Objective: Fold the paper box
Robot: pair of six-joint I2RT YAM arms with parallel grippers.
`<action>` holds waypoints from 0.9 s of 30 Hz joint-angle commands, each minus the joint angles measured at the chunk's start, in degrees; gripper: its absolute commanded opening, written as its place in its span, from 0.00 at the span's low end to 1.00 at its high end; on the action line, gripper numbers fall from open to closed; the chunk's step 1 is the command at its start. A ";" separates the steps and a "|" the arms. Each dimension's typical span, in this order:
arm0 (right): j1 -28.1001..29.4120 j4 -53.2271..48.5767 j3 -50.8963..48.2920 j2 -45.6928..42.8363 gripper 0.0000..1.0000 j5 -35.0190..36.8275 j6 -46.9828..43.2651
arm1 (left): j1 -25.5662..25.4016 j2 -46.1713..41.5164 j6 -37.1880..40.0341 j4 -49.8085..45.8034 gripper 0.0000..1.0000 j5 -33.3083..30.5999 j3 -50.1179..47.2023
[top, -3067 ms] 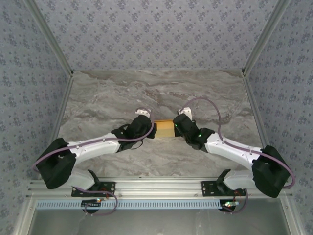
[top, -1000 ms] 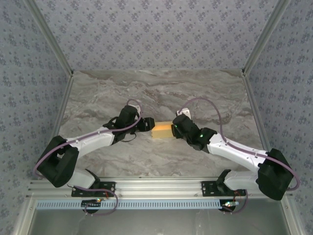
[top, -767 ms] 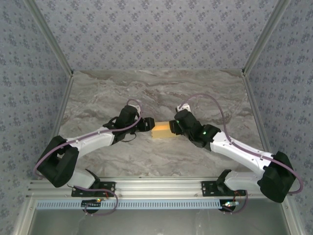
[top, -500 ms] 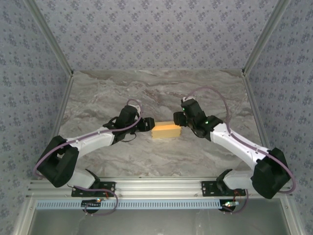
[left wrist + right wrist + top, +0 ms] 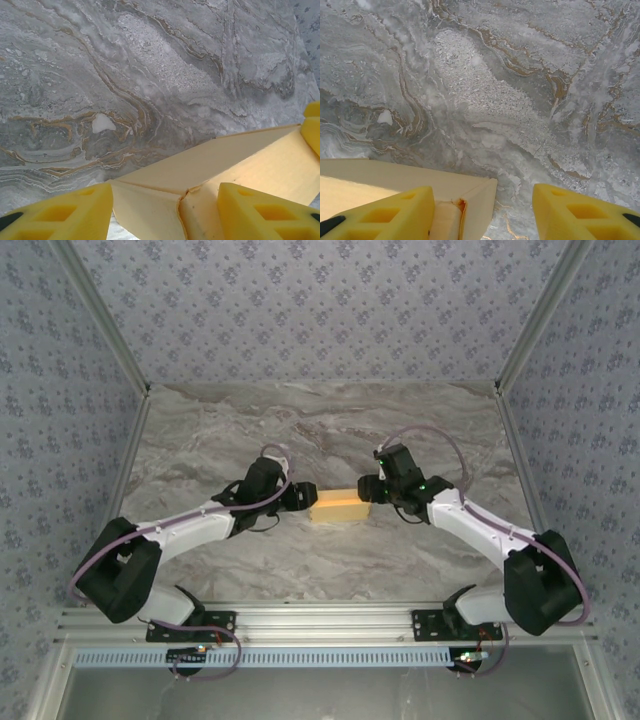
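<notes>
The paper box is a small yellow-orange rectangular box lying on the marble table between my two grippers. My left gripper is at its left end. In the left wrist view the box's corner sits between the yellow fingers of the open left gripper, with a sliver of table beside the left finger. My right gripper is at the box's right end. In the right wrist view the right gripper is open: one finger rests against the box's end flap, the other hangs over bare table.
The marble table is walled by patterned panels at the back and both sides. An aluminium rail carrying both arm bases runs along the near edge.
My right gripper has turned a little, staying at the box's right end. The left arm held still over the last second.
</notes>
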 commanded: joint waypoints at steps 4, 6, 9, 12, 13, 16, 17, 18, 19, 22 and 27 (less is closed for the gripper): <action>-0.37 -1.07 -5.10 -1.33 0.55 -2.86 1.10 | -1.23 0.55 -0.06 -1.27 0.58 -1.29 -2.63; -0.47 -0.54 -6.28 -1.46 0.55 -3.35 1.50 | -1.34 0.78 -0.19 -0.81 0.58 -1.70 -3.35; -0.54 0.70 -8.26 -1.86 0.55 -4.37 2.07 | -1.78 1.30 -0.32 -0.27 0.58 -2.26 -3.99; -1.03 2.84 -10.54 -2.56 0.56 -6.57 2.35 | -2.71 1.91 0.19 0.50 0.58 -3.42 -4.37; -1.31 3.87 -11.13 -2.78 0.56 -7.72 2.30 | -2.98 2.25 0.25 0.84 0.59 -3.83 -4.49; -2.45 6.39 -12.13 -3.22 0.57 -12.65 2.24 | -3.44 3.15 -0.14 3.25 0.59 -4.41 -5.69; -2.73 6.79 -11.91 -3.54 0.58 -13.81 2.30 | -3.61 3.14 -0.43 3.87 0.59 -4.46 -5.90; -2.91 7.09 -11.40 -3.92 0.58 -14.63 2.35 | -3.67 3.01 -0.51 4.12 0.59 -4.55 -5.93; -3.13 7.11 -10.61 -4.21 0.58 -15.23 2.35 | -3.80 2.76 -0.43 4.14 0.59 -4.74 -5.74; -3.67 6.33 -7.26 -4.39 0.59 -17.09 2.18 | -3.96 1.85 0.47 2.57 0.59 -5.46 -4.51; -4.84 3.00 -2.46 -4.38 0.60 -18.70 1.57 | -4.09 1.15 1.17 1.41 0.59 -5.92 -3.71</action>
